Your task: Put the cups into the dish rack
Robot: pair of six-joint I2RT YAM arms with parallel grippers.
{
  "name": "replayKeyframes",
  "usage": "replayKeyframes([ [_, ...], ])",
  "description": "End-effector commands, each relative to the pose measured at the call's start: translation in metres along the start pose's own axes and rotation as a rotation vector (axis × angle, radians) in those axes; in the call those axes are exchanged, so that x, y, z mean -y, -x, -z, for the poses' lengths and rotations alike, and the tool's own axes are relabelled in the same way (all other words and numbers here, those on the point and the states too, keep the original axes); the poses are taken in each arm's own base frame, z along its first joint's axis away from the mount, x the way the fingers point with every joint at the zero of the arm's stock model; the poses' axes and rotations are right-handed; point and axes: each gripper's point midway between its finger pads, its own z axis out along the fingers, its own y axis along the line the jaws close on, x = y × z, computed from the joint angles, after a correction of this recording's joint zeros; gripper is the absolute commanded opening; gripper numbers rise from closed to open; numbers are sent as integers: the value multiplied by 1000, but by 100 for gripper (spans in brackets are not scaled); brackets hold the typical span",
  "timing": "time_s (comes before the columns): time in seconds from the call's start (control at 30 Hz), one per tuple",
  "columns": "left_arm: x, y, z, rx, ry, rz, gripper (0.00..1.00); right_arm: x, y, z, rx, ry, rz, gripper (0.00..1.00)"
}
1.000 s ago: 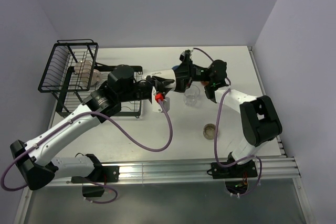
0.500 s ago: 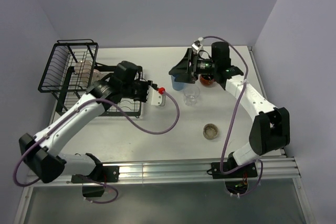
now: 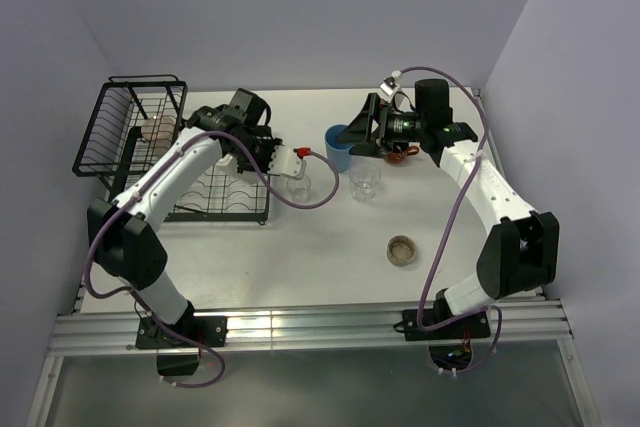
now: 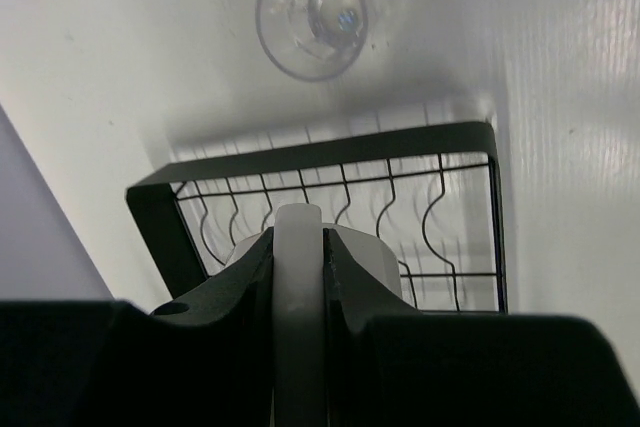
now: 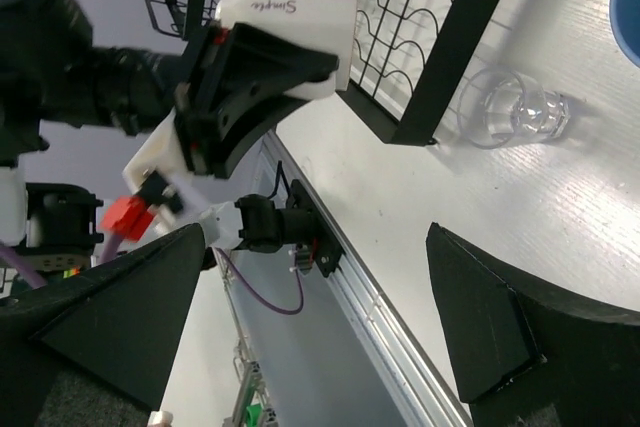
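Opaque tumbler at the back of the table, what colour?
The tumbler is blue. It shows best in the top external view.

**Q:** Cream mug?
**A:** I see the cream mug (image 4: 375,262) pinched by its wall in the left gripper (image 4: 297,242), over the flat tray of the black wire dish rack (image 4: 160,217). A clear glass (image 4: 312,15) stands ahead of those fingers.

**Q:** Others?
**A:** The blue tumbler (image 3: 339,146) is upright just beside my right gripper (image 3: 362,135), with the second clear glass (image 3: 365,181) near. The low brownish cup (image 3: 400,249) is well apart. The pinkish mug (image 3: 160,132) is in the basket.
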Motion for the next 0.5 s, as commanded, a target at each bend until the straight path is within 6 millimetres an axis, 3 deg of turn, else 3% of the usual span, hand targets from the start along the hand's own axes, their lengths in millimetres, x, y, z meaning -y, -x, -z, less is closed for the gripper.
replayKeyframes([
  [0.0,-11,-15,16,-51,13,-54,0,-27,8,14,46,29,102,100],
  [0.47,5,-105,-1,-207,-55,82,0,-35,6,17,47,51,116,100],
])
